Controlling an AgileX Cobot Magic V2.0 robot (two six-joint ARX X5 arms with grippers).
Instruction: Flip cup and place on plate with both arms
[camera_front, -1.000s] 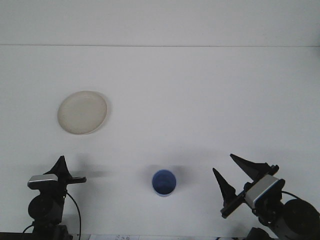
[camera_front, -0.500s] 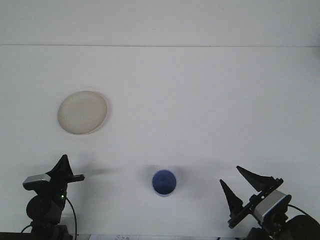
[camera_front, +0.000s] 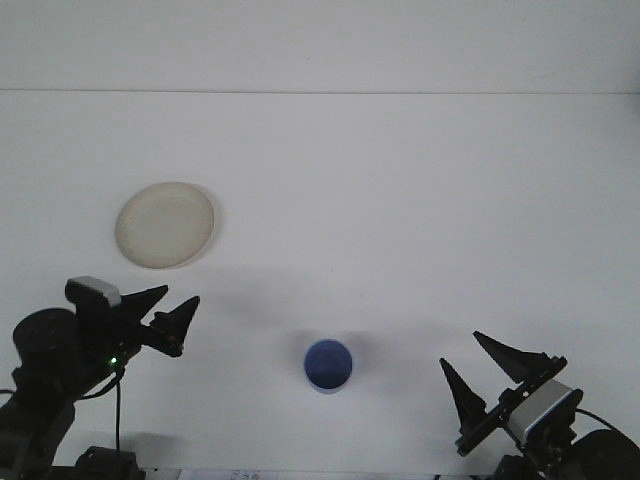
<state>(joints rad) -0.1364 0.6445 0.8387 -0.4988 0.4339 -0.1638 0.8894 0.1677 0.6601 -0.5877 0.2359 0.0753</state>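
We judge the task barely begun: the blue cup (camera_front: 328, 365) stands on the white table (camera_front: 400, 200) near its front edge, and the cream plate (camera_front: 165, 224) lies bare, well apart from it toward the back left. Neither of our grippers touches anything. The cup shows us its open mouth in this front view, facing up; we take the flip as not yet done. The left gripper (camera_front: 168, 312) is raised at the front left, its two dark fingers spread and pointing right, with the cup off to its right and slightly nearer us, and the plate just beyond it. The right gripper (camera_front: 488, 364) sits at the front right corner, fingers splayed wide and empty, aimed back and to the left; the cup lies well apart to its left at about the same depth. Grasping, turning, handing over and setting down all remain.
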